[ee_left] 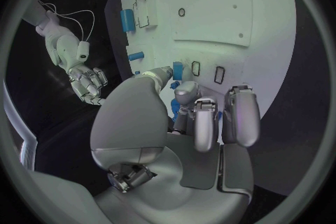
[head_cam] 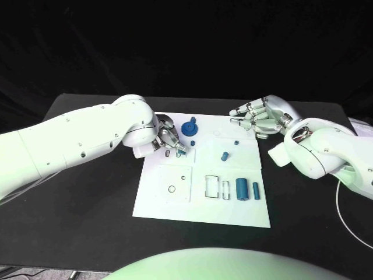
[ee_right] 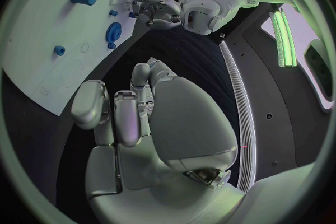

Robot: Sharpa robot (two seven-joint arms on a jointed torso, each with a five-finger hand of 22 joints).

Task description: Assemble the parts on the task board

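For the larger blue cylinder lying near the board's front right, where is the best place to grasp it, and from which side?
Probably from above, pinching the larger blue cylinder across its middle. It lies on its side on the task board, so the curved flanks are exposed. A thinner blue piece lies close beside it, so fingers need to slip between them.

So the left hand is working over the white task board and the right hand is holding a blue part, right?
Not quite. The left hand is indeed over the white task board, at its far edge near small blue parts. But the right hand holds nothing: the right wrist view shows its fingers curled and empty, off the board over the black table.
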